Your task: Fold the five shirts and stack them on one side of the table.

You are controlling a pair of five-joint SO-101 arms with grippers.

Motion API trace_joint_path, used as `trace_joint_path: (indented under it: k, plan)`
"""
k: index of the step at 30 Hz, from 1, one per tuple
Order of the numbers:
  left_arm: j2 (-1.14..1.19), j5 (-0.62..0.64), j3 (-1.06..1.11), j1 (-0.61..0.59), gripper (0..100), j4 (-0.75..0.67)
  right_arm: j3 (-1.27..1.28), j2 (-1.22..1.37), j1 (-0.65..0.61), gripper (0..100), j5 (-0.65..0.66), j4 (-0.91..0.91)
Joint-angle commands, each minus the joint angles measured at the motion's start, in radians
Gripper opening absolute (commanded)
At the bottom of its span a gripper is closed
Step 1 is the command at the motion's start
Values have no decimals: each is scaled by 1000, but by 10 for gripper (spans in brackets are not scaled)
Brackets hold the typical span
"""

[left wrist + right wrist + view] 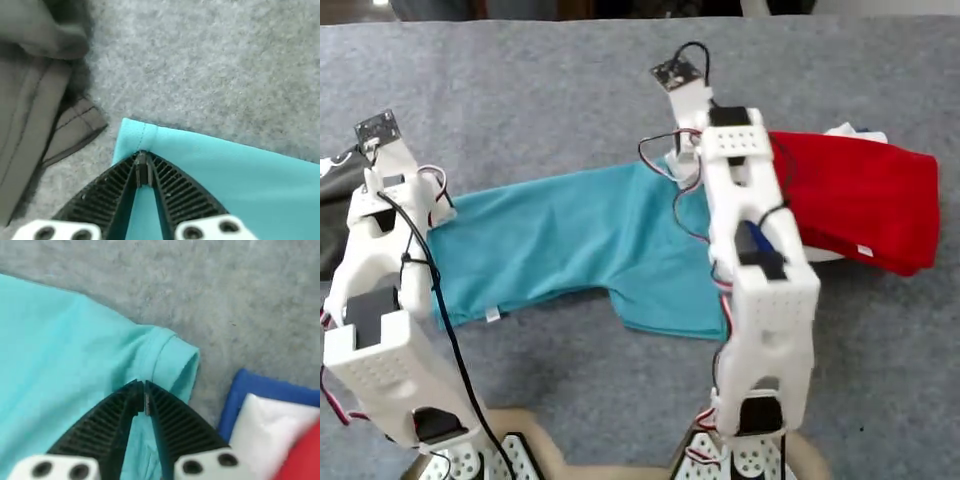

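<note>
- My left gripper (143, 169) has its ribbed black fingers (107, 192) pressed together, with the hemmed corner of the teal shirt (225, 175) pinched between the tips.
- My right gripper (141, 396) is closed the same way. Its fingers (180, 427) meet on the teal fabric just beside the rolled sleeve (172, 357).
- In the high view the teal shirt (580, 240) lies spread across the middle of the table (570, 80), between my two arms.
- My left gripper (432, 212) is at the shirt's left end. My right gripper (678, 160) is at its far right part, mostly hidden under my own arm.
- The shirt's near edge is uneven, and one flap reaches nearer to me beside my right arm.
- To the right of my right arm sits a folded stack with the red shirt (865, 195) on top.
- A white folded cloth (842, 130) peeks out at the stack's far edge.
- My right wrist view shows the stack's layers near the sleeve but apart from it: a blue folded cloth (255, 385) lowest, the white one (265, 422) on it, and the red above.
- A dark grey garment (30, 95) lies crumpled at the left edge of the table (215, 65), near the teal corner but not touching it. In the high view it is just left of my left arm (335, 195).
</note>
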Motion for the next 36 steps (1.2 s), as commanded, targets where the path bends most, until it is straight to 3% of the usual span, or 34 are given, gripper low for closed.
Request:
trace_joint_path:
  k: [1, 7, 13, 18, 24, 29, 36]
  plan:
    - [3, -15, -31, -12, 29, -23, -176, 128, 60, 14, -9, 2]
    - [5, -71, -48, -36, 28, -83, -381, 200, 23, 14, -2, 235]
    - [-9, -80, -51, -76, 28, -95, -493, 223, 34, 14, -3, 287]
    - [-143, -180, -47, -27, 28, 3, -576, 219, 29, 14, 0, 384]
    - [-423, -190, -16, -7, 28, 130, -788, 223, 38, 14, 44, 551]
    - [-669, -238, 203, 97, 29, 256, -874, 223, 60, 14, -2, 598]
    - [-792, -290, 547, 120, 32, 213, -811, 228, 11, 14, 34, 586]
